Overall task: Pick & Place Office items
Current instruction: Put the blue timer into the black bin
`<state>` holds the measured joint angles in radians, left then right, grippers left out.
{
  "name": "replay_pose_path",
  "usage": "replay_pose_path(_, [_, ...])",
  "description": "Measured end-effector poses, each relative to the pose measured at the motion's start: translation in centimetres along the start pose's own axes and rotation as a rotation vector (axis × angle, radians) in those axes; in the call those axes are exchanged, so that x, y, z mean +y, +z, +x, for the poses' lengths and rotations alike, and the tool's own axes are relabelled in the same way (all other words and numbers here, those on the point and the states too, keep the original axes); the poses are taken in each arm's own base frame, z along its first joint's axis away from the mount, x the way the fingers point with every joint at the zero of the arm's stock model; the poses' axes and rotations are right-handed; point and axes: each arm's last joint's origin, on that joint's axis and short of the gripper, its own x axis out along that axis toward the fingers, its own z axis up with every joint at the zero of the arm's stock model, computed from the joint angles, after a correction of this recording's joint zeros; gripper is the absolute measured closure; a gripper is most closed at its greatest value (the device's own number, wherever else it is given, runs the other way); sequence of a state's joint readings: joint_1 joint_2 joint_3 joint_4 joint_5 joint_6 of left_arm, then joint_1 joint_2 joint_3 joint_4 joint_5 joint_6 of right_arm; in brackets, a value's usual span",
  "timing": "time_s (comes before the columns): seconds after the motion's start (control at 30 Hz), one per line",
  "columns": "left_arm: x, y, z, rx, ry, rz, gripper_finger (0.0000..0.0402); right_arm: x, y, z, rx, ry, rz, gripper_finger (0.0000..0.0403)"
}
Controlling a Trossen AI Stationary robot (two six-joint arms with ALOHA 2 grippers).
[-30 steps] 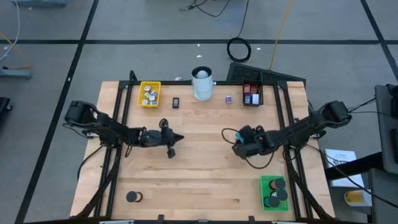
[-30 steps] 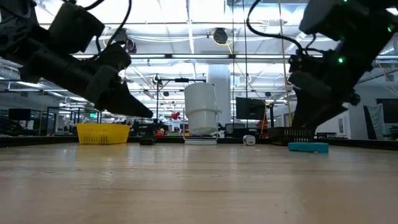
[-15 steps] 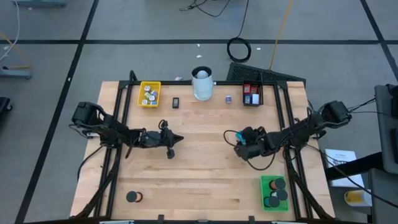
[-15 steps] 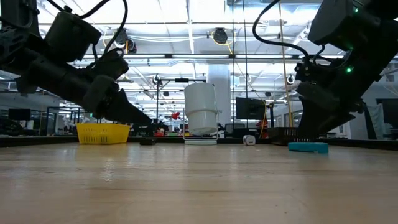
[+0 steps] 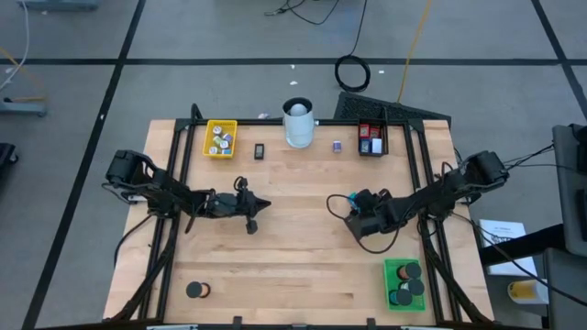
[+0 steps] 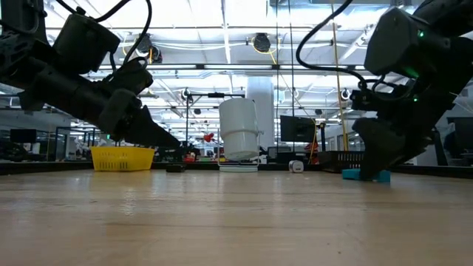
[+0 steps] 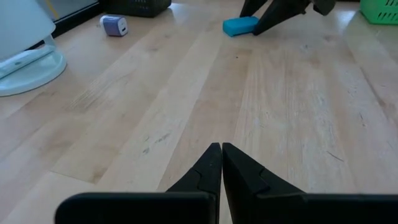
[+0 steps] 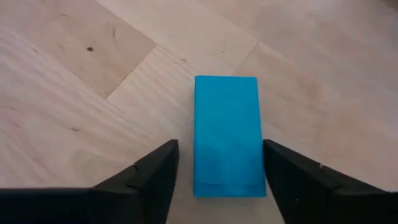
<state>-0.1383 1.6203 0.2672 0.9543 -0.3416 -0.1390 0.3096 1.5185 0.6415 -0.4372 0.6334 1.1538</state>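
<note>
A blue block (image 8: 226,135) lies flat on the wooden table (image 5: 303,266), right of the middle, a plain rectangle whose long side runs straight away from the right gripper (image 8: 219,168), in line with that arm's reach. The gripper is low over it with its two fingers (image 8: 155,171) spread wide, one on each long side of the block and a clear gap on the left side only, so nothing is gripped. In the low view the block (image 6: 367,175) shows beside the tip of the right arm, resting on the wood. The left gripper (image 7: 221,163) hangs over the bare table left of the middle, its fingers pressed together and empty, pointing across toward the block (image 7: 240,25). Along the far edge stand one yellow tray (image 5: 221,139) holding about six small pale pieces, one tall white cylinder (image 5: 298,124), one black tray (image 5: 371,140) with red and blue pieces in it, one small dark piece (image 5: 260,151) between the yellow tray and the cylinder, and one small purple-white piece (image 5: 337,146) between the cylinder and the black tray. At the near right corner one green tray (image 5: 404,283) holds about three black discs, and one more black disc (image 5: 195,291) lies alone near the near left corner.
</note>
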Motion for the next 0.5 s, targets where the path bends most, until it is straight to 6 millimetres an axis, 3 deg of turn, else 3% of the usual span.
replay_pose_path(0.2, [0.0, 0.0, 0.0, 0.000, 0.000, -0.001, 0.0380, -0.3, 0.6, -0.4, -0.057, -0.006, 0.013, 0.0262])
replay_pose_path(0.37, [0.0, 0.0, 0.0, 0.000, 0.000, -0.001, 0.0380, -1.4, 2.7, -0.8, -0.119, -0.021, 0.059, 0.0263])
replay_pose_path(0.5, [0.0, 0.0, 0.0, -0.001, 0.000, -0.001, 0.0380, -4.3, 5.8, -1.0, -0.178, -0.102, 0.167, 0.0263])
